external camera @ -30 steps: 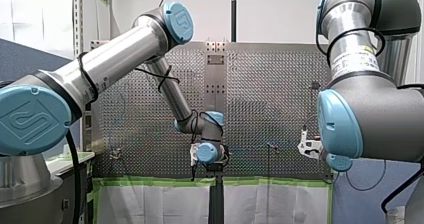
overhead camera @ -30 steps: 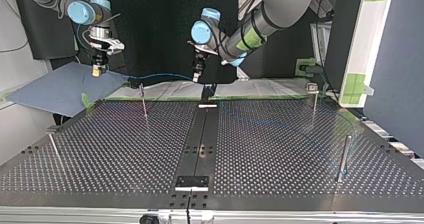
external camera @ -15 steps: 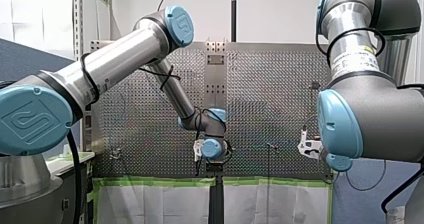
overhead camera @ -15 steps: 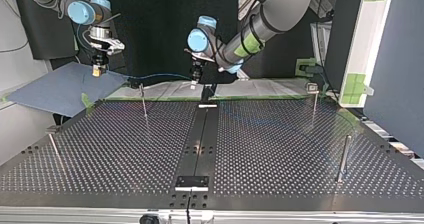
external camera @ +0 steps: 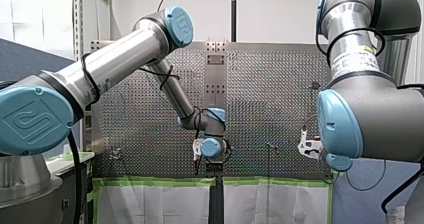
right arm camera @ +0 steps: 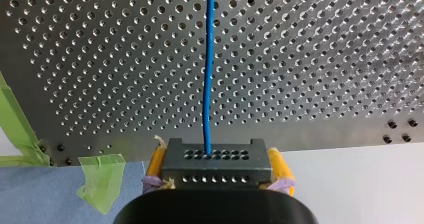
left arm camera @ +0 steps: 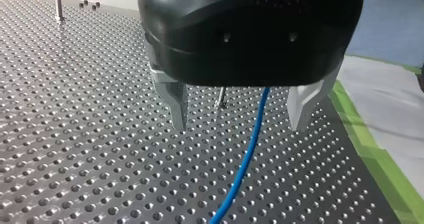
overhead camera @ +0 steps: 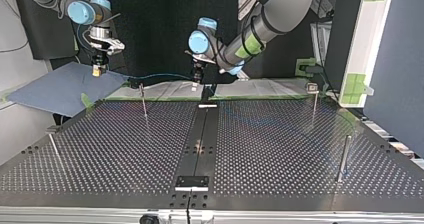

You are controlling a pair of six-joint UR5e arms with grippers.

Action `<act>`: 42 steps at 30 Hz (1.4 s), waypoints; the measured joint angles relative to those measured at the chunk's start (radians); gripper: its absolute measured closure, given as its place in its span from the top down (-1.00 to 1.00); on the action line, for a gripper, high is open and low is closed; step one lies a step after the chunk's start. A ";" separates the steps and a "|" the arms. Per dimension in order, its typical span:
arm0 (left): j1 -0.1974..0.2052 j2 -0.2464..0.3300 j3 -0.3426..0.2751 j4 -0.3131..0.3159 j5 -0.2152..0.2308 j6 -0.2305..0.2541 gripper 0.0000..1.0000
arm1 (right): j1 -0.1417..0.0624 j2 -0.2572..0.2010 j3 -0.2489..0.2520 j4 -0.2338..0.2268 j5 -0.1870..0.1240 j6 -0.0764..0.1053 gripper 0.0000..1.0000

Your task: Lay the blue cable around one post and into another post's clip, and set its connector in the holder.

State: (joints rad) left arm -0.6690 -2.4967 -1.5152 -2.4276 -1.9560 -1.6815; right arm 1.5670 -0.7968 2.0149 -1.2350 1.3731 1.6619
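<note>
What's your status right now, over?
Left gripper open, thin blue cable passing between its fingers. Right gripper shut on black perforated connector block. Slim metal post ahead of left gripper.

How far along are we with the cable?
Done: only the pickup. My right tool is shut on the connector. In hand: the cable passes through my left tool, which is open and not clamping it, and it hangs strung between both tools. Left: all the routing. No post has cable around it or clipped, and the connector is not yet seated.
</note>
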 joint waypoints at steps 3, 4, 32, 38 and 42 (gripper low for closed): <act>0.002 0.000 0.000 0.007 0.005 -0.001 1.00 | 0.000 0.000 0.000 0.000 0.000 0.000 -1.00; 0.002 0.000 0.000 0.009 0.006 -0.001 1.00 | 0.000 0.000 0.000 0.000 0.000 0.000 -1.00; 0.019 0.001 0.000 -0.013 0.068 0.007 1.00 | -0.020 0.000 0.000 0.000 0.000 0.000 -1.00; 0.022 0.002 0.000 -0.004 0.092 -0.010 0.73 | -0.020 0.000 0.000 0.000 0.000 0.000 -1.00; 0.024 0.002 0.000 -0.003 0.099 -0.015 0.32 | -0.020 0.000 0.000 0.000 0.000 0.000 -1.00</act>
State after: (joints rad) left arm -0.6449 -2.4950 -1.5152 -2.4304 -1.8572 -1.6966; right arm 1.5467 -0.7969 2.0150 -1.2352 1.3730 1.6616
